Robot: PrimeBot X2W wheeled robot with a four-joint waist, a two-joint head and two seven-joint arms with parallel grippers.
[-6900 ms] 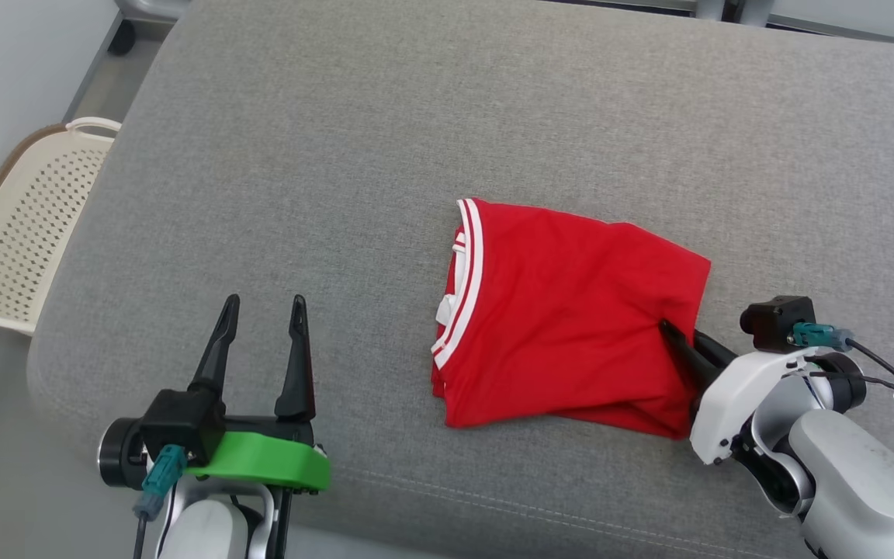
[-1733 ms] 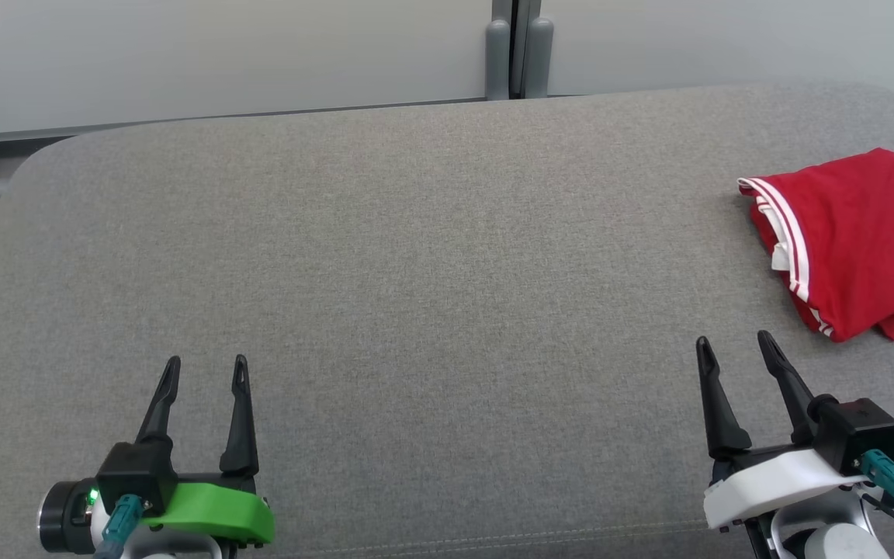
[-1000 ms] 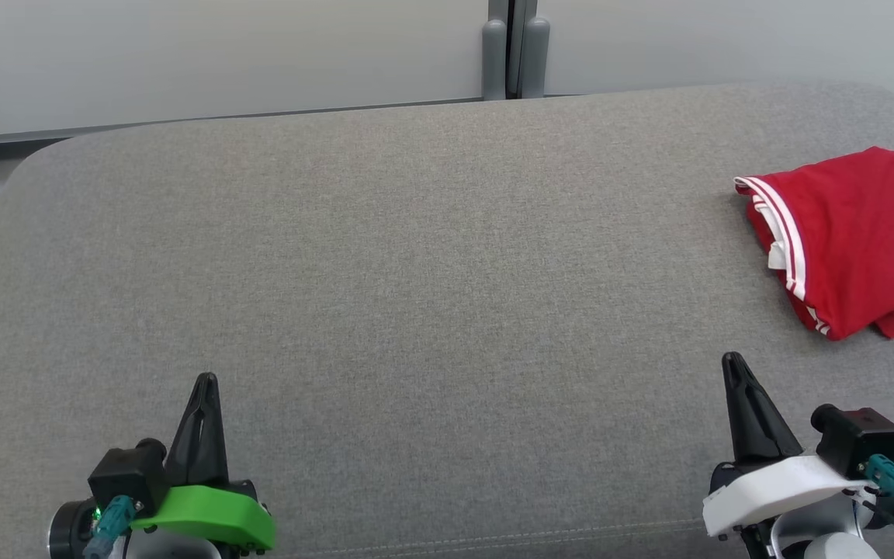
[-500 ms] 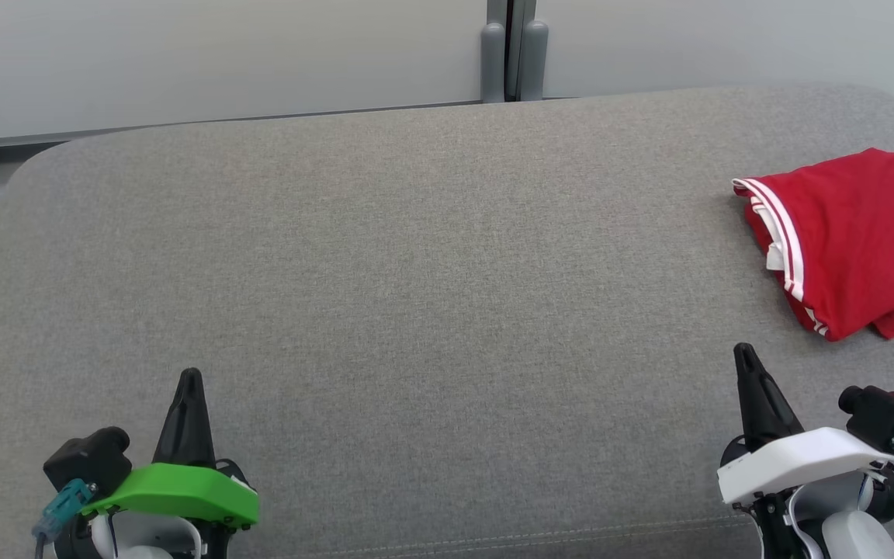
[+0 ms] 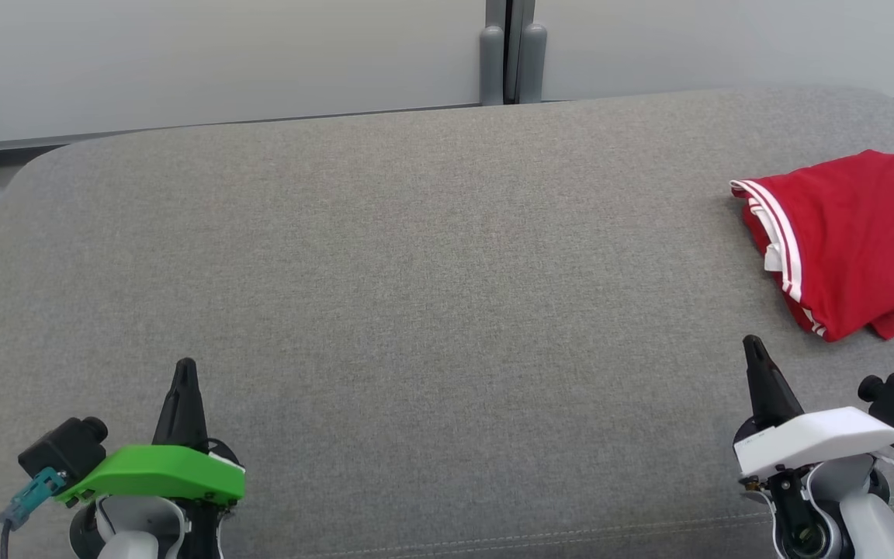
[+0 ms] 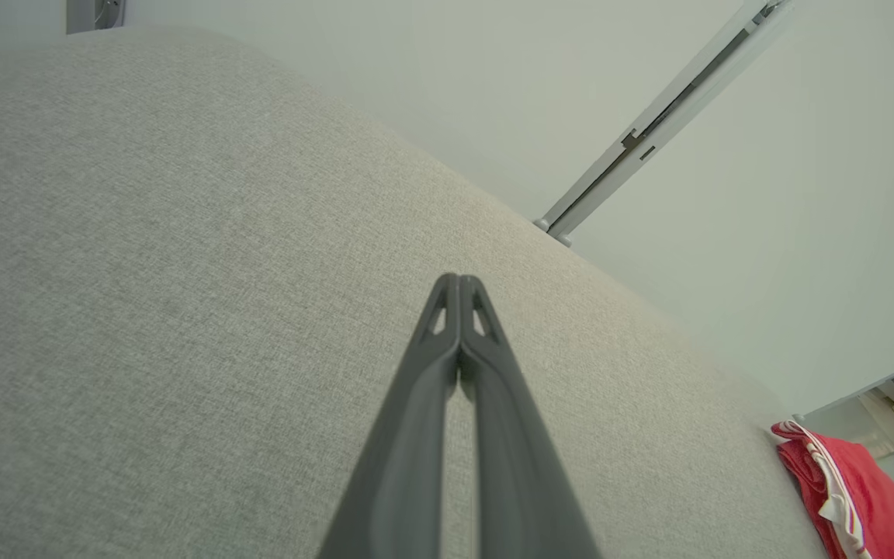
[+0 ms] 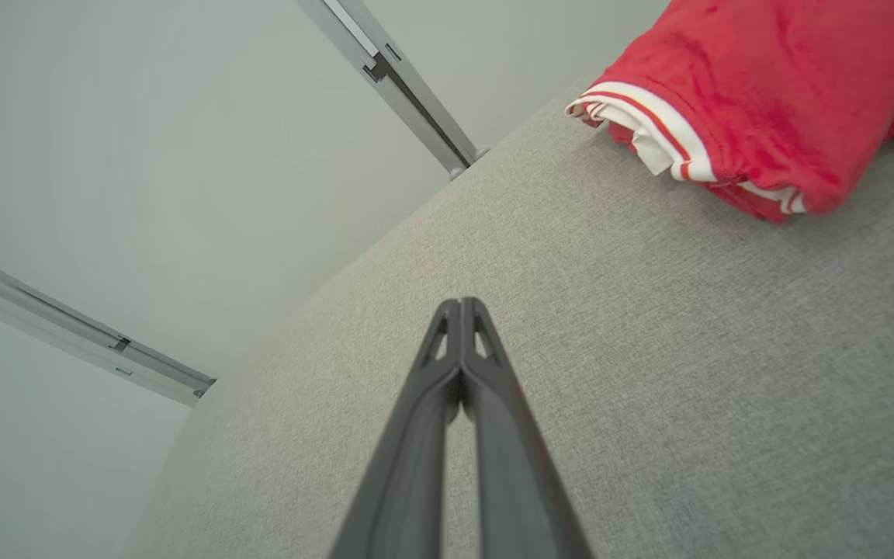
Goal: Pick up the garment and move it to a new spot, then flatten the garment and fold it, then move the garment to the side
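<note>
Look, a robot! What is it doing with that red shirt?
Right now the robot holds nothing. The red shirt lies folded up on the right side of the grey couch, with nothing touching it. The left gripper and the right gripper are both shut and empty, down by the near edge of the couch. The folding job looks about finished.
</note>
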